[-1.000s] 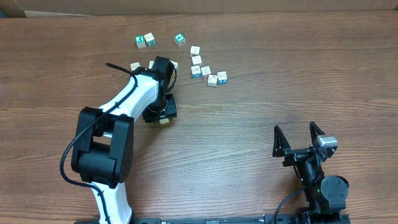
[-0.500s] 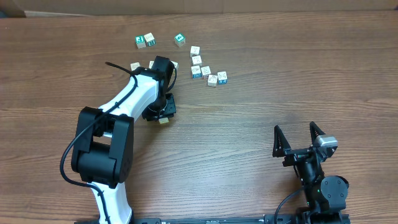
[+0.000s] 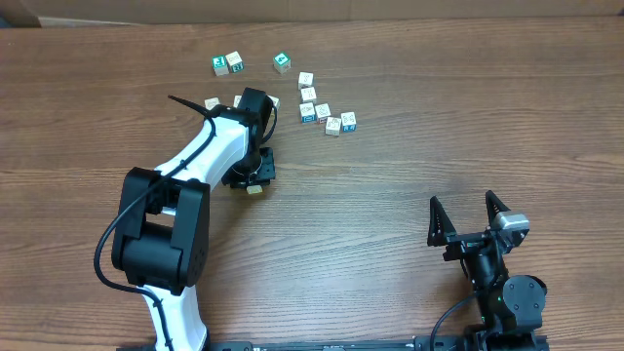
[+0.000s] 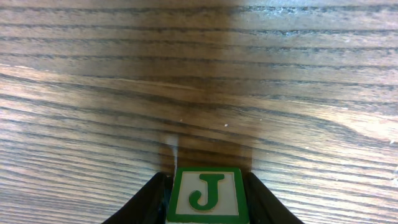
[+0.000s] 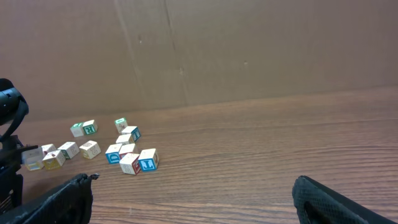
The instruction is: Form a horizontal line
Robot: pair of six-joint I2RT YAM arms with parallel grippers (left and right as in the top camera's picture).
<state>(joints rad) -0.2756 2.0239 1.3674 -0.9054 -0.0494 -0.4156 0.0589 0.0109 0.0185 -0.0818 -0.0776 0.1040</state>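
We list: left gripper clamped on the J cube, right gripper spread apart, idle; risk, we judge: the cube twists on release, landing askew.

The table is seen as brown wood with a strong streaked grain, smooth and with a low sheen. At the lower centre of the left wrist view, a lettered cube is shown as pale smooth wood with a printed green border. The fingers flanking it appear as dark matt plastic. In the overhead view the left arm is cased in glossy white plastic. A backdrop of matt brown cardboard is seen behind.
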